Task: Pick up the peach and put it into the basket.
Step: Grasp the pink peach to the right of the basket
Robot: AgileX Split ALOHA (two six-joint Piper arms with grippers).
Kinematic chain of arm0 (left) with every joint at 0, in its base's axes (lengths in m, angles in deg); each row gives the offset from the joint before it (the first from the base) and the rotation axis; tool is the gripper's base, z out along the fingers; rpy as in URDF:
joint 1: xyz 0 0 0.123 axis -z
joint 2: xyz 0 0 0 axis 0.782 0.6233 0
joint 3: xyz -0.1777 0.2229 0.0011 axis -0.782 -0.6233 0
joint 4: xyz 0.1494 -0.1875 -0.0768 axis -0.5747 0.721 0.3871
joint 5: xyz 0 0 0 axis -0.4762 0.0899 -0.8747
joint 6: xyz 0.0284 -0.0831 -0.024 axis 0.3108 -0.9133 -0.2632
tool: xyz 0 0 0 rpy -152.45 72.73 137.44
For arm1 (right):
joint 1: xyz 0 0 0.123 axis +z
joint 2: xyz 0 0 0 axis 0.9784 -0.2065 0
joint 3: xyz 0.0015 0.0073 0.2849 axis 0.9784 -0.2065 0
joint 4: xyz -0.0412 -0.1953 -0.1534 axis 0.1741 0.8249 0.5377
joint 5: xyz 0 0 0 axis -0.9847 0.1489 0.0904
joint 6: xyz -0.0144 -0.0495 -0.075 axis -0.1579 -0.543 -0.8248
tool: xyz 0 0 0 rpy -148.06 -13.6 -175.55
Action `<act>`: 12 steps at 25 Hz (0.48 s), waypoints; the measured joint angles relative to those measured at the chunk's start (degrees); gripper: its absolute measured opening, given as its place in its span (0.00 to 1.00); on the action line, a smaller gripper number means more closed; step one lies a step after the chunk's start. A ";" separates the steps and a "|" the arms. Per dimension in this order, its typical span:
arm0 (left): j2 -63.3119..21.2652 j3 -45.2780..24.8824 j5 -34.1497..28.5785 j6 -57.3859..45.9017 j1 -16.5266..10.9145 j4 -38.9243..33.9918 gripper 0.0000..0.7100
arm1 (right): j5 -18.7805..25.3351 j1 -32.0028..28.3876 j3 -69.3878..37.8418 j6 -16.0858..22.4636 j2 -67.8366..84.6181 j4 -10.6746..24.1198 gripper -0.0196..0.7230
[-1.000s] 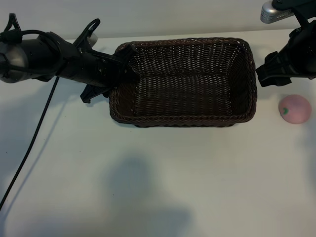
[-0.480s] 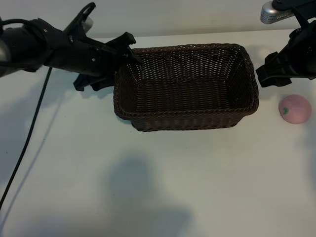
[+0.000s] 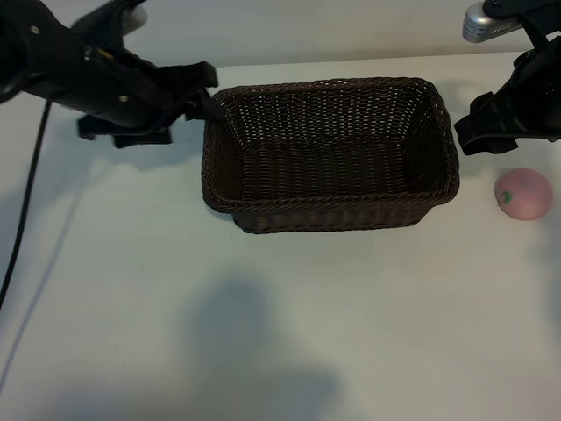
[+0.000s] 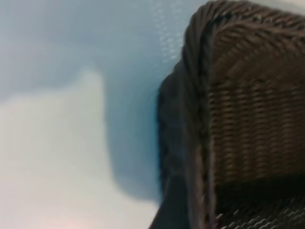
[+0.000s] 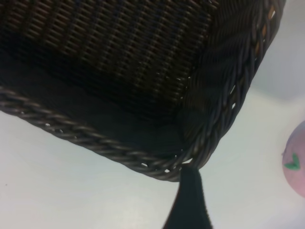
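The peach (image 3: 523, 194) sits on the table (image 3: 263, 333) just right of the basket (image 3: 331, 215), green stem mark facing the basket, whose long axis runs left-right, with the spread right gripper (image 3: 462, 139) by the basket's right end and the spread left gripper (image 3: 207, 98) at the basket's left rim.

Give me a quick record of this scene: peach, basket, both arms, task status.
peach: on the table, right of the basket, outside it
basket: upright, nothing in it
left gripper: at the basket's left rim, holding nothing
right gripper: by the basket's right end, holding nothing
status: peach not yet picked up
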 joint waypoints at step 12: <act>-5.73 11.92 -26.83 -3.82 -2.95 -24.53 0.89 | 0.62 0.00 0.00 0.00 0.00 0.00 0.79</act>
